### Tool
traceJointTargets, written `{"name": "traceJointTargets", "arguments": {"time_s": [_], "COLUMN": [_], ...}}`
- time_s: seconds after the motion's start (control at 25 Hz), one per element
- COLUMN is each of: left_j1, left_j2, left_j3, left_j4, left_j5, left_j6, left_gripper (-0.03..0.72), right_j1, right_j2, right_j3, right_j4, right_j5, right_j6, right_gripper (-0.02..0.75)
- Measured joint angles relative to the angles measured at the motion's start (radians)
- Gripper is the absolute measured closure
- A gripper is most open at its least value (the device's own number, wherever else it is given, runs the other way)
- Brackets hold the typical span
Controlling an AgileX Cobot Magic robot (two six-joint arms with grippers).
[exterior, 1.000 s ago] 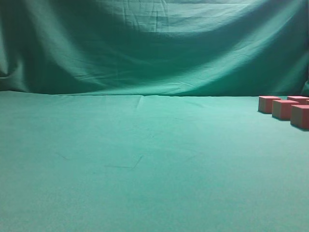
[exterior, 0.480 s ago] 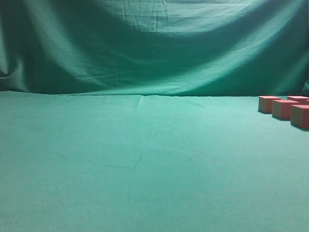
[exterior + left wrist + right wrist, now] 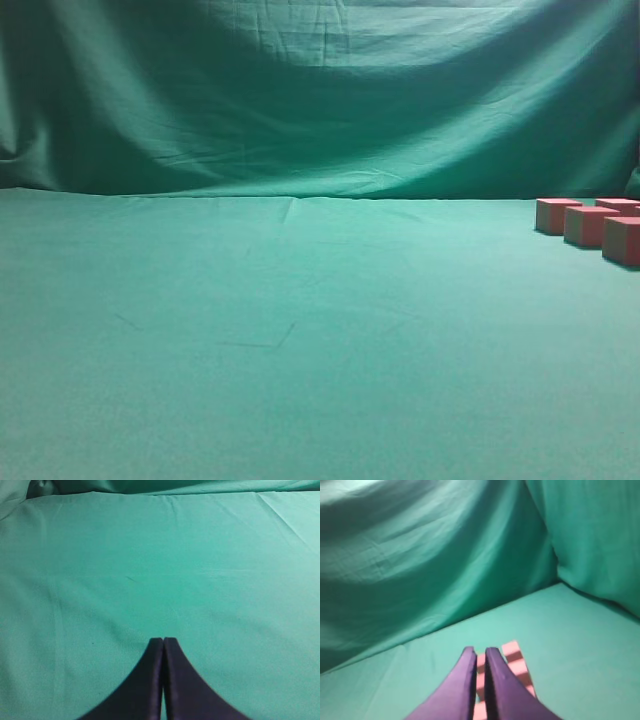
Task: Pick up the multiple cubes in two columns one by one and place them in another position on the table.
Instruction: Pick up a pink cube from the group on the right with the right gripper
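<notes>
The small reddish-pink cubes with tan sides [image 3: 589,225], probably light, stiff and sharp-edged, are sitting beside the teal cloth worktop's [image 3: 300,350] right edge, inviting a grip across two flat sides, while the right end effector [image 3: 479,652] is hovering short of them nearly closed and empty, and the left end effector [image 3: 163,640] is resting closed and empty.

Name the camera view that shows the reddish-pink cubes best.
The exterior view: several reddish-pink cubes sit unobstructed at the right edge of the teal table. The right wrist view shows them partly hidden behind the right gripper. The left wrist view shows none.

The right pincer [image 3: 479,655] hides most cubes [image 3: 516,662]; exterior view crops others.
</notes>
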Motion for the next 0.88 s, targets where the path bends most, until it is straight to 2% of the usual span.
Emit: {"name": "traceJointTargets", "arguments": {"time_s": [0.16, 0.24, 0.4, 0.56, 0.68, 0.72, 0.76, 0.88], "left_j1": [0.0, 0.0, 0.0, 0.0, 0.0, 0.0, 0.0, 0.0], "left_j2": [0.0, 0.0, 0.0, 0.0, 0.0, 0.0, 0.0, 0.0], "left_j3": [0.0, 0.0, 0.0, 0.0, 0.0, 0.0, 0.0, 0.0], "left_j4": [0.0, 0.0, 0.0, 0.0, 0.0, 0.0, 0.0, 0.0], "left_j5": [0.0, 0.0, 0.0, 0.0, 0.0, 0.0, 0.0, 0.0], "left_j6": [0.0, 0.0, 0.0, 0.0, 0.0, 0.0, 0.0, 0.0], "left_gripper": [0.688, 0.688, 0.688, 0.688, 0.688, 0.688, 0.688, 0.688], "right_j1": [0.0, 0.0, 0.0, 0.0, 0.0, 0.0, 0.0, 0.0], "right_j2": [0.049, 0.15, 0.263, 0.38, 0.488, 0.528, 0.568, 0.675], "right_j3": [-0.109, -0.19, -0.246, -0.335, -0.439, -0.467, -0.498, -0.575], "right_j4": [0.004, 0.005, 0.01, 0.004, -0.028, -0.043, -0.068, -0.183], "right_j5": [0.064, 0.161, 0.215, 0.356, 0.507, 0.559, 0.611, 0.75], "right_j6": [-0.007, -0.041, -0.085, -0.204, -0.26, -0.26, -0.256, -0.155], "right_gripper": [0.69, 0.69, 0.69, 0.69, 0.69, 0.738, 0.738, 0.738]}}
